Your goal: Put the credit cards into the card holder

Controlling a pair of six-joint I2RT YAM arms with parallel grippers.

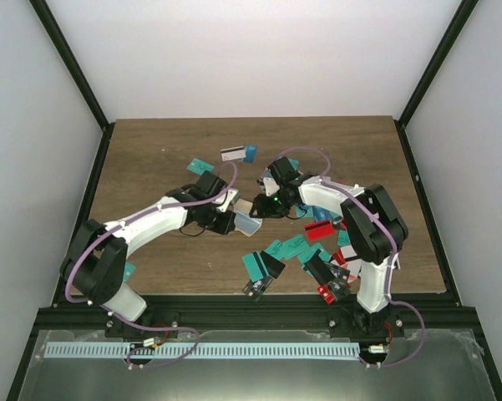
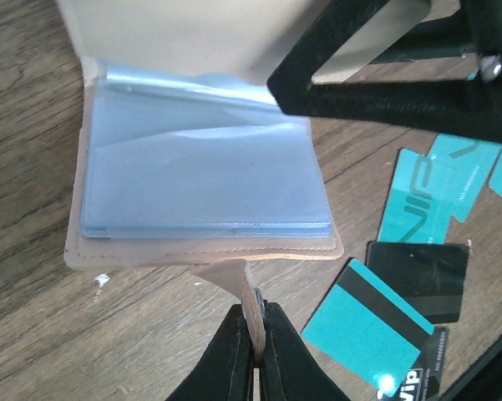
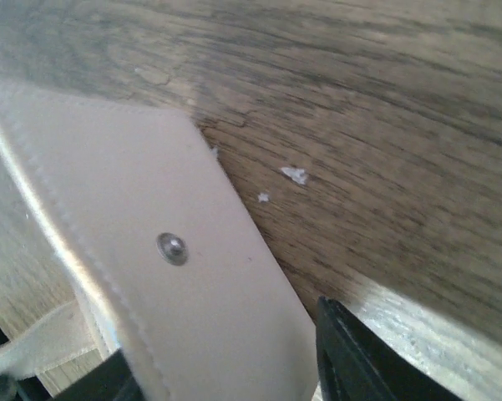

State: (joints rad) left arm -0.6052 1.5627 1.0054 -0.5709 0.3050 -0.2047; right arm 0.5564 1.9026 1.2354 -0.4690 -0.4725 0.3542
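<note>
The tan card holder [image 1: 247,219] is held open above the wooden table, its clear blue sleeves [image 2: 200,175] facing up. My left gripper [image 2: 257,322] is shut on the holder's snap tab [image 2: 234,280] at its near edge. The right gripper [image 3: 225,359] straddles the raised beige cover flap [image 3: 150,251], which has a metal snap stud; a thin gap shows at the right finger [image 3: 351,359]. No card is in either gripper. Credit cards lie loose: a teal striped one [image 2: 367,322], a black one [image 2: 418,267], a teal one [image 1: 257,263] and a red one [image 1: 319,230].
More cards sit at the back, a white one [image 1: 232,154] and a teal one [image 1: 199,164]. Several lie under the right arm [image 1: 372,225] near the front edge. Black frame posts and white walls enclose the table [image 1: 150,150].
</note>
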